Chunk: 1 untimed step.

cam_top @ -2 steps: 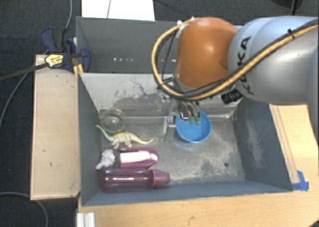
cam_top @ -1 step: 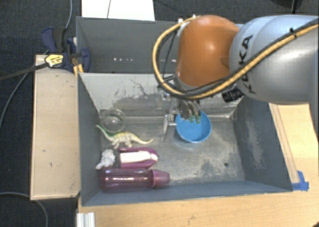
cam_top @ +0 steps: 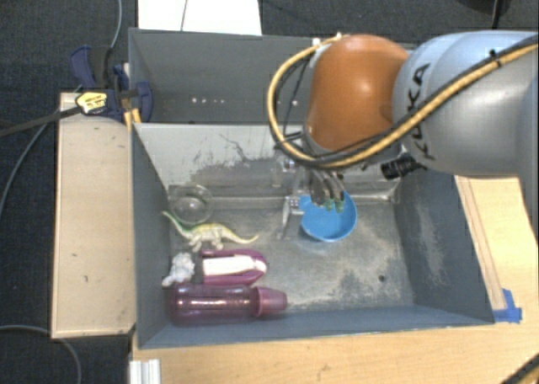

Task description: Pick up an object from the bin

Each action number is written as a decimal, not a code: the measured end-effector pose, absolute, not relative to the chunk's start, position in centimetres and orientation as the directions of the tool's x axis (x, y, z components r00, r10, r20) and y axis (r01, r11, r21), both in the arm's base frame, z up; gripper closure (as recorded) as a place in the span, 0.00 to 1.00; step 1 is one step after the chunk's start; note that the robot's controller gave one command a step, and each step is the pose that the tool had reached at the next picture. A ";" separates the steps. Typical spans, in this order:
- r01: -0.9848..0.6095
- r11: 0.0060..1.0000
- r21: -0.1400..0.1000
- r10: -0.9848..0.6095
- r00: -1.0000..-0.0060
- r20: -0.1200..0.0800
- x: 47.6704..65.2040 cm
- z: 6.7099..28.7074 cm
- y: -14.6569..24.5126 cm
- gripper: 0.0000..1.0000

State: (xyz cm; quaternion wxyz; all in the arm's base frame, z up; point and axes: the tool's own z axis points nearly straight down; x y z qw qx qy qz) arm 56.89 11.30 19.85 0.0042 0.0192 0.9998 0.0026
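Note:
My gripper (cam_top: 324, 198) hangs under the orange cover at the middle of the bin, its fingers reaching down into a blue bowl (cam_top: 330, 222) that lies on the bin floor just right of centre. The fingertips sit at the bowl's upper rim. Left of the bowl stands a small grey metal piece (cam_top: 289, 212).
Along the bin's left side lie a clear glass cup (cam_top: 189, 203), a pale yellow-green toy dinosaur (cam_top: 209, 233), a small white figure (cam_top: 179, 269), a pink-and-white tube (cam_top: 229, 266) and a purple bottle (cam_top: 226, 301). The arm covers the bin's upper right.

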 end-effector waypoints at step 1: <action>0.087 0.996 0.000 0.087 -0.996 0.000 57.0 16.6 7.4 0.00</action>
